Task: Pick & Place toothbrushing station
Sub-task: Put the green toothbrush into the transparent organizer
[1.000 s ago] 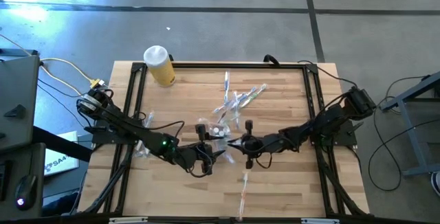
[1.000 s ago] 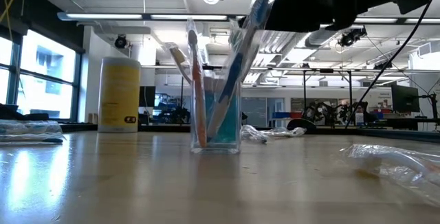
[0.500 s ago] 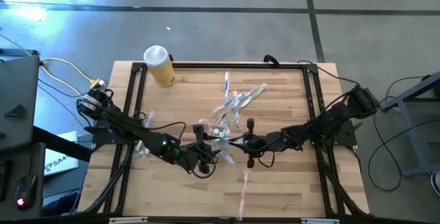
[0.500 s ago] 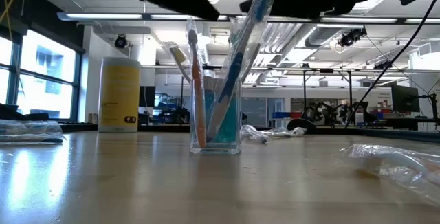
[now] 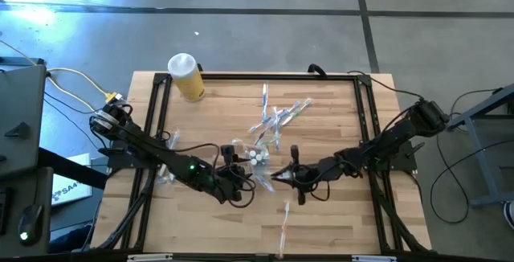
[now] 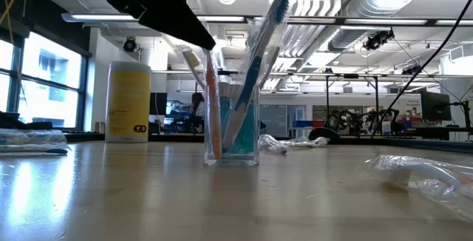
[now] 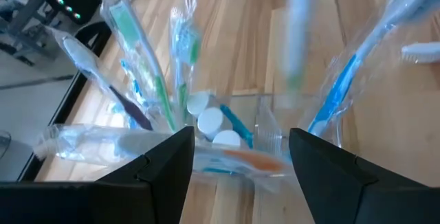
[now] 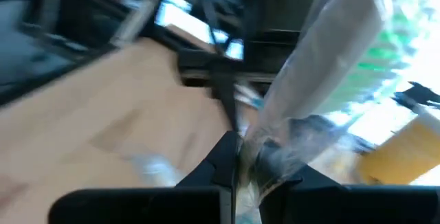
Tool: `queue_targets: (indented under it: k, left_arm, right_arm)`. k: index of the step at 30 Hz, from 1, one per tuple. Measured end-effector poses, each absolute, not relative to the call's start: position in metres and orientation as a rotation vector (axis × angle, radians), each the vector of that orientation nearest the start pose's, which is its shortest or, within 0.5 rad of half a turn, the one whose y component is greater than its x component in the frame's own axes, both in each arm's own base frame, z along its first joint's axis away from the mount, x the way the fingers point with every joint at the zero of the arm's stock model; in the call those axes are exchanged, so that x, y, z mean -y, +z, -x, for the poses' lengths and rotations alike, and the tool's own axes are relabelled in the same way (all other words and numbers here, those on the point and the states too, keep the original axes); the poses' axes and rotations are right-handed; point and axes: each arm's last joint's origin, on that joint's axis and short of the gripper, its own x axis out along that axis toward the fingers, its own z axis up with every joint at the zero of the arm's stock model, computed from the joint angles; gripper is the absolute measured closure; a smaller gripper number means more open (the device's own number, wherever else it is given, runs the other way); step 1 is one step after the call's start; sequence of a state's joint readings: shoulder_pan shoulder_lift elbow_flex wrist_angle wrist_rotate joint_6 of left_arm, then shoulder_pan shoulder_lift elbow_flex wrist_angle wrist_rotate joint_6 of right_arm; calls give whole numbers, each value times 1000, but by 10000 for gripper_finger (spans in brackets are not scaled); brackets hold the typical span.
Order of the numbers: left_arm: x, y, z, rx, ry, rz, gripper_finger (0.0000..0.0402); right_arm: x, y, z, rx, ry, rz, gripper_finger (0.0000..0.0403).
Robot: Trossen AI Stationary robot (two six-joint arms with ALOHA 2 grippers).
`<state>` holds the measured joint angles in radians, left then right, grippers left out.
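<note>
While my two arms meet at lower centre of the overhead frame, the clear plastic cup [image 5: 250, 160] stands between them on the wooden table [image 5: 337, 125].

My left gripper [image 7: 237, 157] holds its fingers part open above and to the left of the cup, which holds wrapped toothbrushes [image 6: 251, 71] and white-capped tubes [image 7: 210, 121]. My right gripper [image 8: 242, 157] is clamped tight on a wrapped toothbrush [image 8: 323, 66], just right of the cup. More wrapped toothbrushes lie scattered above centre [image 5: 277, 117]; a yellow bottle [image 5: 186, 77] stands at the table's upper left.
</note>
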<state>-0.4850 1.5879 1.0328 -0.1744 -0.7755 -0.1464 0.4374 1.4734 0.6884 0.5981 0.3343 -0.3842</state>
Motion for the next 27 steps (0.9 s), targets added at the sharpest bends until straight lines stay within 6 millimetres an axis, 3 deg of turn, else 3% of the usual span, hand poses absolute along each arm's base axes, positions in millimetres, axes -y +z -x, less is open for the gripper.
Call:
queue_targets:
  k: [16, 27]
  left_arm:
    - [160, 242, -293, -470, 256, -271, 172]
    - [163, 244, -289, -452, 293, -285, 172]
  right_arm:
    - [-83, 200, -299, -243, 186, 256, 385]
    - [-74, 185, -302, -337, 187, 272, 385]
